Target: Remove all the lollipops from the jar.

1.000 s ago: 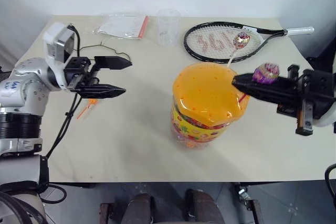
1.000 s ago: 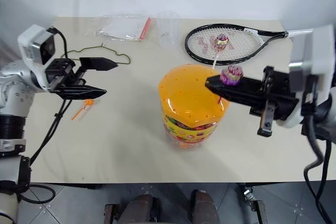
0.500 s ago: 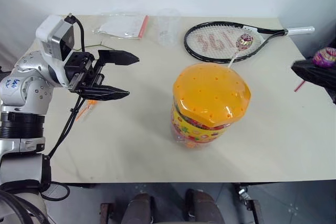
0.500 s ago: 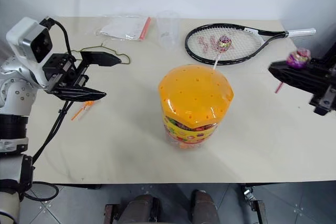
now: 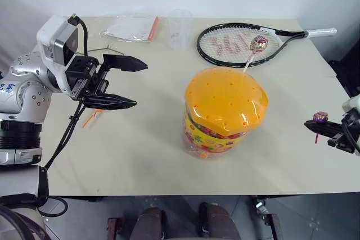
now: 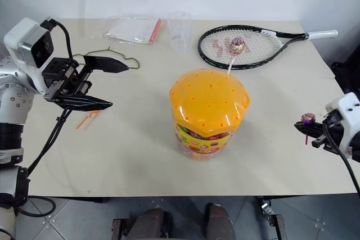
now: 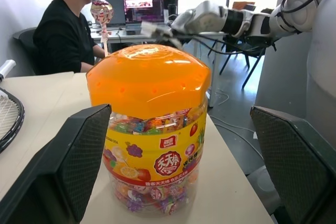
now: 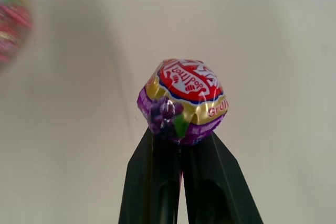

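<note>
Now 1 purple lollipop (image 8: 183, 102) is pinched by the right gripper (image 5: 313, 123); the left gripper (image 5: 134, 83) is held wide apart near the jar (image 5: 225, 111)

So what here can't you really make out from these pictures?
- Orange lollipop: left eye view, partly behind the left gripper; too small to read.
- Purple lollipop: its stick is hidden between the right gripper fingers, right wrist view.
- Jar: a blurred smear at the right wrist view's edge.
- Pink lollipop: where its stick enters the lid is unclear, left eye view.
</note>
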You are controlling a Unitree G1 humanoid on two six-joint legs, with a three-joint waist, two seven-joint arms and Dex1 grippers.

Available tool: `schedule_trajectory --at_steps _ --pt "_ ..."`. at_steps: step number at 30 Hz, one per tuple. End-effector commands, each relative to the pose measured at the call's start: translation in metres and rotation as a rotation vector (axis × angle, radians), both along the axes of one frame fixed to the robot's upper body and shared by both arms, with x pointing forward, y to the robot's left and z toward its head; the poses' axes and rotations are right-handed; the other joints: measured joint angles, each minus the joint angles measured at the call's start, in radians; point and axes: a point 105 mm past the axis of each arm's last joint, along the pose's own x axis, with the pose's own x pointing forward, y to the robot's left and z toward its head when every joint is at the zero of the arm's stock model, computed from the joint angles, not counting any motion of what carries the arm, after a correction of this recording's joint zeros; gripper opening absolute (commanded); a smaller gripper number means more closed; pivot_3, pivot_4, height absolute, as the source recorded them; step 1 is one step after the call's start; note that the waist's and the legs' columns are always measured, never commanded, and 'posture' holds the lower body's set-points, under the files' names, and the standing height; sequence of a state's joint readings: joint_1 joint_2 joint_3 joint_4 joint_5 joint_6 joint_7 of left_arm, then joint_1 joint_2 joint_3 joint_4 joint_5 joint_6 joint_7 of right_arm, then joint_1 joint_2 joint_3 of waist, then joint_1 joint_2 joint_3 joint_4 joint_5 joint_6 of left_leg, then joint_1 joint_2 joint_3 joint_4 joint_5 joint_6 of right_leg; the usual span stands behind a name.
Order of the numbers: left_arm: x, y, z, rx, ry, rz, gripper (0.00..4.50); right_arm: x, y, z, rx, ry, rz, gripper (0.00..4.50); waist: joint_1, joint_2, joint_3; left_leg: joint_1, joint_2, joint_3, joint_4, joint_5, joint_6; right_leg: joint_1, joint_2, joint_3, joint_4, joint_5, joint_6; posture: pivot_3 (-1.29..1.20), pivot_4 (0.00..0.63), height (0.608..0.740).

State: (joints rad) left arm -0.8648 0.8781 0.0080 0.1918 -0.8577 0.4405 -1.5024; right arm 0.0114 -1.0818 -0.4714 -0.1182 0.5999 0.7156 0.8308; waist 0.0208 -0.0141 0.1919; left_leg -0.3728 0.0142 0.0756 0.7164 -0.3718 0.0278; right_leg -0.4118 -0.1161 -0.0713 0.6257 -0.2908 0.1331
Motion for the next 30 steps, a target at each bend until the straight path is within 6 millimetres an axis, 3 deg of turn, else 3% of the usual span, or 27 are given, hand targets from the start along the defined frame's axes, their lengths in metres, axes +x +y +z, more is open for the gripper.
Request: schedule_trajectory --at_steps 1,5,8,12,19,27,30 --pt "-0.017 0.004 0.010 0.022 -0.067 -0.101 4.50 0.009 -0.005 -0.003 -0.022 -0.013 -0.030 0.02 -0.001 0.000 0.000 0.000 0.000 0.000 0.000 0.000 0.000 0.000 0.000 0.000 0.000 0.000 0.000 0.00 0.150 0.740" --pt "-0.016 0.009 0.009 0.028 -0.062 -0.059 4.50 0.014 -0.010 -0.014 -0.028 0.011 -0.062 0.02 0.000 0.001 0.000 0.000 0.000 0.000 0.000 0.000 0.000 0.000 0.000 0.000 0.000 0.000 0.000 0.00 0.150 0.740" --pt "-0.017 0.011 0.009 0.027 -0.060 -0.047 4.50 0.014 -0.009 -0.015 -0.023 0.016 -0.058 0.81 0.001 0.001 0.001 0.000 0.000 0.000 0.000 0.000 0.000 0.000 0.000 0.000 0.000 0.000 0.000 0.00 0.150 0.740" --pt "-0.017 0.011 0.009 0.021 -0.065 -0.045 4.50 0.012 -0.010 -0.013 -0.023 0.009 -0.069 2.18 0.001 0.001 0.001 0.000 0.000 0.000 0.000 0.000 0.000 0.000 0.000 0.000 0.000 0.000 0.000 0.00 0.150 0.740" --pt "-0.016 0.011 0.009 0.016 -0.069 -0.046 4.50 -0.001 -0.008 0.014 -0.035 -0.071 -0.062 4.49 0.002 0.002 0.001 0.000 0.000 0.000 0.000 0.000 0.000 0.000 0.000 0.000 0.000 0.000 0.000 0.00 0.150 0.740" --pt "-0.015 0.010 0.006 0.010 -0.061 -0.052 4.50 -0.025 0.012 0.067 -0.073 -0.204 0.035 4.49 0.002 0.002 0.001 0.000 0.000 0.000 0.000 0.000 0.000 0.000 0.000 0.000 0.000 0.000 0.000 0.00 0.150 0.740" --pt "-0.013 0.008 0.006 0.005 -0.062 -0.064 4.50 -0.025 0.042 0.104 -0.023 -0.302 0.163 4.49 0.001 0.002 0.001 0.000 0.000 0.000 0.000 0.000 0.000 0.000 0.000 0.000 0.000 0.000 0.000 0.00 0.150 0.740"
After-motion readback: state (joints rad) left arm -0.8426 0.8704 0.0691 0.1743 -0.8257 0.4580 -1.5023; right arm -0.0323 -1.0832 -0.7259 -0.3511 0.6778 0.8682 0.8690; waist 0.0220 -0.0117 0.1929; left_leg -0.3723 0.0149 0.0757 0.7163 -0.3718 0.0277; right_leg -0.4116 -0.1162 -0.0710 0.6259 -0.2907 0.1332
